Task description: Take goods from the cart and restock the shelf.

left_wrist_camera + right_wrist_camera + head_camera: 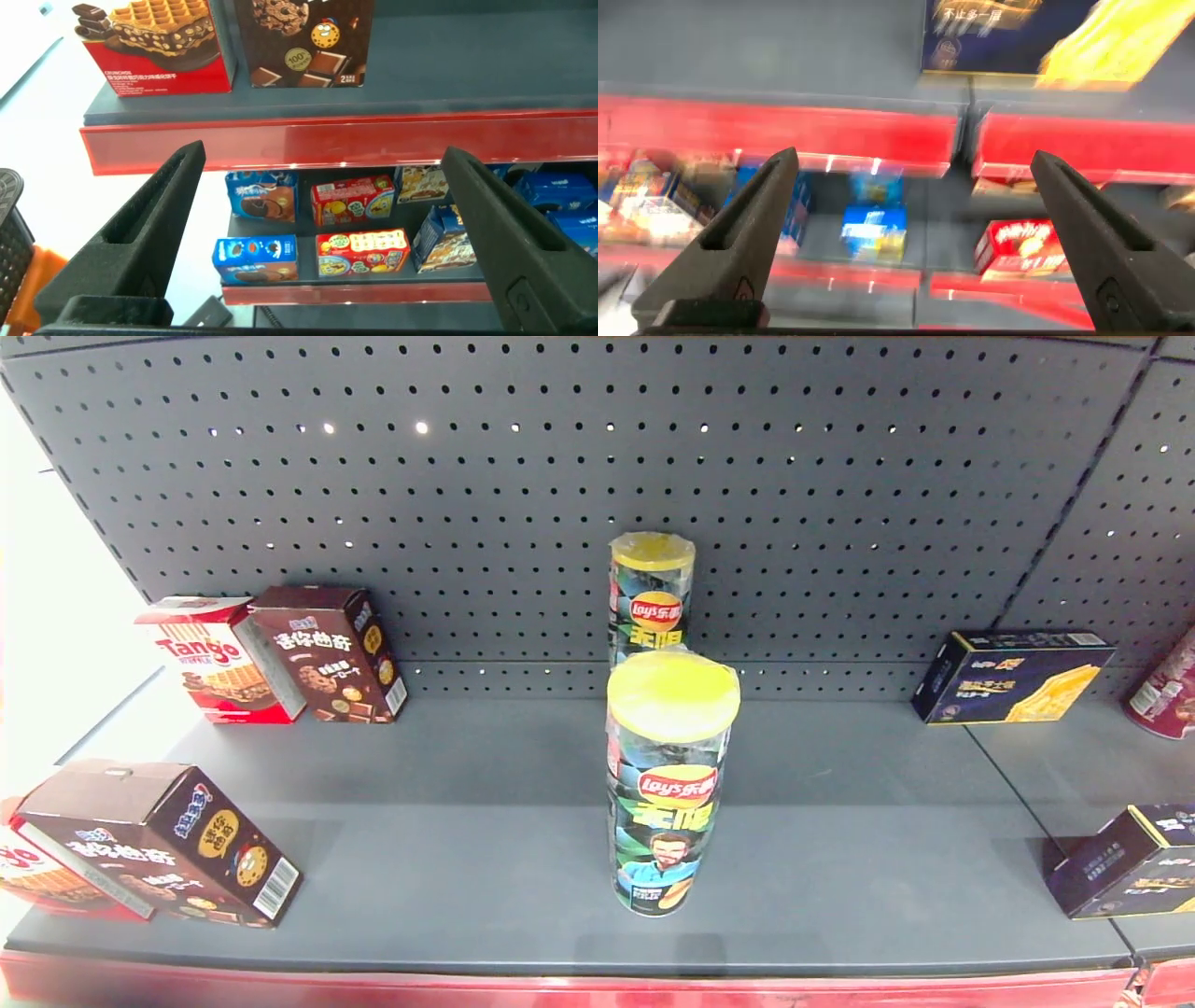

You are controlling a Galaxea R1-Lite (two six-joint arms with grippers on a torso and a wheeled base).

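Note:
Two chip cans with yellow lids stand upright on the grey shelf [467, 840], one near the front [667, 784] and one behind it by the pegboard [651, 593]. My left gripper [318, 187] is open with nothing between its fingers, in front of the shelf's red front edge [336, 140] and below the biscuit boxes. My right gripper [915, 177] is also open and holds nothing, facing the red shelf edge [831, 126] under a dark blue box [1018, 37].
Red and brown biscuit boxes stand at the back left [322, 653] and front left [159, 845] of the shelf. Dark blue boxes sit at the back right [1013, 677] and front right [1130, 863]. Lower shelves hold several snack boxes [360, 252].

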